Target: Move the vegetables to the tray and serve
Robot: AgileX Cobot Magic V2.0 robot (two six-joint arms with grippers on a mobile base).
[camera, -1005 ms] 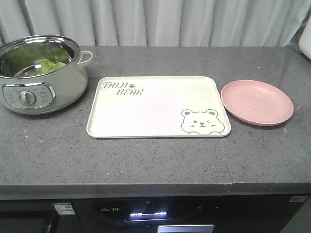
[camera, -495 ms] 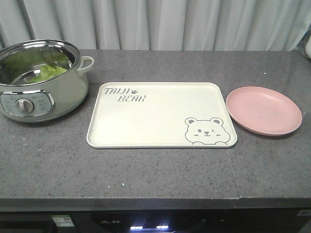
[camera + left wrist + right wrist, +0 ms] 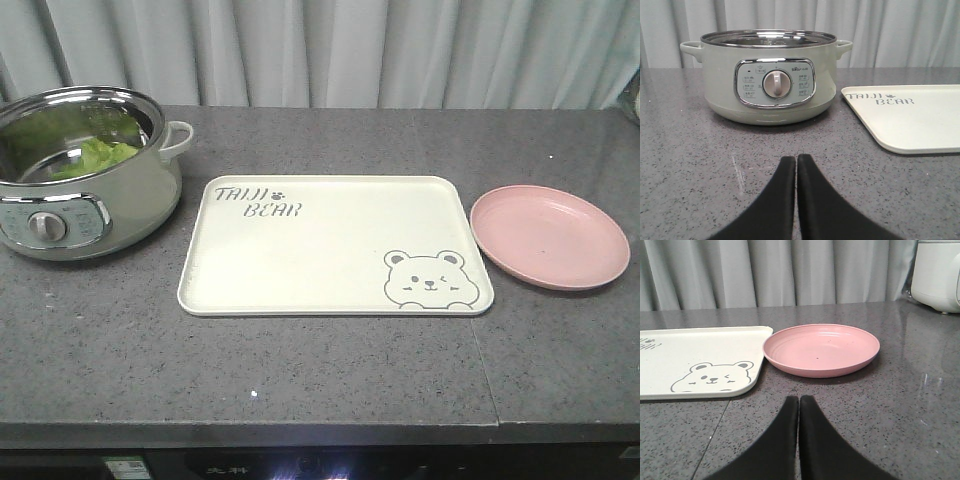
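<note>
Green lettuce, the vegetables [image 3: 95, 155], lies inside the pale green electric pot [image 3: 85, 190] at the far left of the counter. The cream tray [image 3: 310, 245] with the bear drawing lies flat in the middle, with nothing on it. My left gripper [image 3: 796, 159] is shut and empty, low over the counter in front of the pot [image 3: 772, 75], with the tray's corner [image 3: 910, 120] to its right. My right gripper [image 3: 799, 399] is shut and empty, just in front of the pink plate [image 3: 821, 347] and right of the tray [image 3: 700, 360]. Neither gripper shows in the front view.
A round pink plate [image 3: 550, 235] sits right of the tray. A white appliance [image 3: 937, 272] stands at the far right back. Grey curtains hang behind the counter. The counter's front edge [image 3: 300, 430] runs near the bottom of the front view.
The front view has shifted: the pot, tray and plate sit lower and slightly further right in frame than a second ago. Nothing on the counter has been moved.
</note>
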